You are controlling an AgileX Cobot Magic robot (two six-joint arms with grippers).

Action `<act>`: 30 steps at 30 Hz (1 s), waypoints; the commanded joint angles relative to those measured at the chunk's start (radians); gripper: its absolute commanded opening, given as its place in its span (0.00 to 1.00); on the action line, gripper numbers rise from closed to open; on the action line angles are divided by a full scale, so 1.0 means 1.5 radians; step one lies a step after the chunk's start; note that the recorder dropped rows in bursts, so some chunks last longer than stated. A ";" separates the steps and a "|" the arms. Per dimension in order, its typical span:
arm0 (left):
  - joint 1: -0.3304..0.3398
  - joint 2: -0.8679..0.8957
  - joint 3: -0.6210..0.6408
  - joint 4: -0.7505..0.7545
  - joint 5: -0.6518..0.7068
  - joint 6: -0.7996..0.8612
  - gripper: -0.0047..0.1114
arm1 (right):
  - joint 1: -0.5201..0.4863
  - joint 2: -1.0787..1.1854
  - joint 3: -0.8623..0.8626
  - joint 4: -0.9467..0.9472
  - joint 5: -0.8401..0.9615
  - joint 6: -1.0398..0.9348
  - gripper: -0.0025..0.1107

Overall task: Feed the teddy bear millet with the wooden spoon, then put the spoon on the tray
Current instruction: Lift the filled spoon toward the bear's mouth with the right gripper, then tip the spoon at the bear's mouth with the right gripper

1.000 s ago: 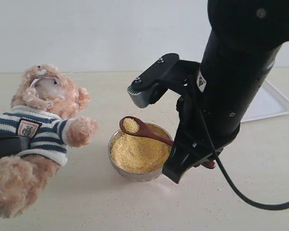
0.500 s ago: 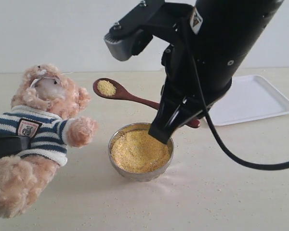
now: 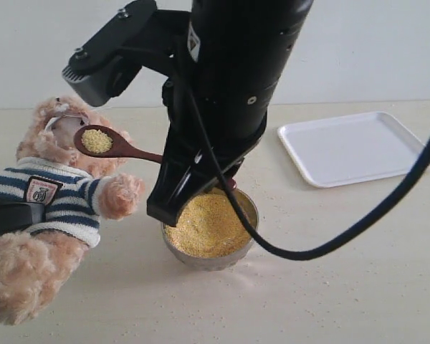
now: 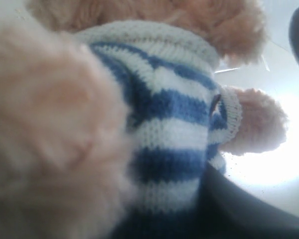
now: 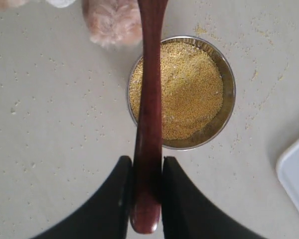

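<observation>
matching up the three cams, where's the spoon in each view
exterior: spoon left of centre, its tip at the bear's face.
left wrist: not made out.
right wrist: up the middle, from the right gripper across the bowl.
shared landmark: the bear's paw, in all three.

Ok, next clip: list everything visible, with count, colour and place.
teddy bear: one, light brown, striped navy-and-white shirt, table's left.
wooden spoon: one, dark reddish-brown, raised by the bear's face.
steel bowl: one, silver, table centre.
millet: yellow, heaped in the bowl, a spoonful on the spoon.
tray: one, white, back right.
table: one, beige.
cable: one, black, hanging off the right arm.
left end effector: one, black, closed on the bear's torso.
right end effector: one, black, closed on the spoon handle.
</observation>
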 commanded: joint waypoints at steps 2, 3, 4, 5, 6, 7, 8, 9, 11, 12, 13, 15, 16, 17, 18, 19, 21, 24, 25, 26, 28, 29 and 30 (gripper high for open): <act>0.001 -0.005 0.000 -0.011 0.012 0.002 0.08 | 0.013 0.021 -0.035 -0.018 0.000 -0.002 0.02; 0.001 -0.005 0.000 -0.011 0.012 0.002 0.08 | 0.014 0.025 -0.042 -0.019 0.000 -0.003 0.02; 0.001 -0.005 0.000 -0.011 0.012 0.002 0.08 | 0.014 0.031 -0.048 -0.023 0.000 -0.005 0.02; 0.001 -0.005 0.000 -0.011 0.012 0.002 0.08 | 0.014 0.037 -0.055 -0.028 0.000 -0.005 0.02; 0.001 -0.005 0.000 -0.011 0.012 0.002 0.08 | 0.014 0.039 -0.060 -0.033 0.000 -0.006 0.02; 0.001 -0.005 0.000 -0.011 0.012 0.002 0.08 | 0.014 0.046 -0.064 -0.038 0.000 -0.009 0.02; 0.001 -0.005 0.000 -0.011 0.012 0.002 0.08 | 0.015 0.049 -0.069 -0.043 0.000 -0.010 0.02; 0.001 -0.005 0.000 -0.011 0.012 0.002 0.08 | 0.015 0.053 -0.073 -0.050 0.000 -0.012 0.02; 0.001 -0.005 0.000 -0.011 0.012 0.002 0.08 | 0.015 0.060 -0.082 -0.058 0.000 -0.015 0.02; 0.001 -0.005 0.000 -0.011 0.012 0.002 0.08 | 0.015 0.068 -0.086 -0.063 0.000 -0.019 0.02; 0.001 -0.005 0.000 -0.011 0.012 0.002 0.08 | 0.015 0.071 -0.092 -0.064 0.000 -0.022 0.02; 0.001 -0.005 0.000 -0.011 0.012 0.002 0.08 | 0.015 0.083 -0.100 -0.070 0.000 -0.027 0.02; 0.001 -0.005 0.000 -0.011 0.012 0.002 0.08 | 0.015 0.089 -0.105 -0.070 0.000 -0.031 0.02; 0.001 -0.005 0.000 -0.011 0.012 0.002 0.08 | 0.015 0.094 -0.109 -0.073 0.000 -0.031 0.02; 0.001 -0.005 0.000 -0.011 0.012 0.002 0.08 | 0.015 0.101 -0.113 -0.076 0.000 -0.033 0.02; 0.001 -0.005 0.000 -0.011 0.012 0.002 0.08 | 0.015 0.107 -0.119 -0.084 0.000 -0.034 0.02; 0.001 -0.005 0.000 -0.011 0.012 0.002 0.08 | 0.015 0.116 -0.125 -0.100 0.000 -0.034 0.02; 0.001 -0.005 0.000 -0.011 0.012 0.002 0.08 | 0.015 0.124 -0.132 -0.119 0.000 -0.039 0.02; 0.001 -0.005 0.000 -0.011 0.012 0.002 0.08 | 0.015 0.127 -0.132 -0.119 0.000 -0.044 0.02; 0.001 -0.005 0.000 -0.011 0.012 0.002 0.08 | 0.016 0.129 -0.132 -0.119 0.000 -0.047 0.02; 0.001 -0.005 0.000 -0.011 0.012 0.002 0.08 | 0.021 0.135 -0.132 -0.121 0.000 -0.057 0.02; 0.001 -0.005 0.000 -0.011 0.012 0.002 0.08 | 0.021 0.136 -0.132 -0.126 0.000 -0.060 0.02; 0.001 -0.005 0.000 -0.011 0.012 0.002 0.08 | 0.024 0.139 -0.132 -0.133 0.000 -0.062 0.02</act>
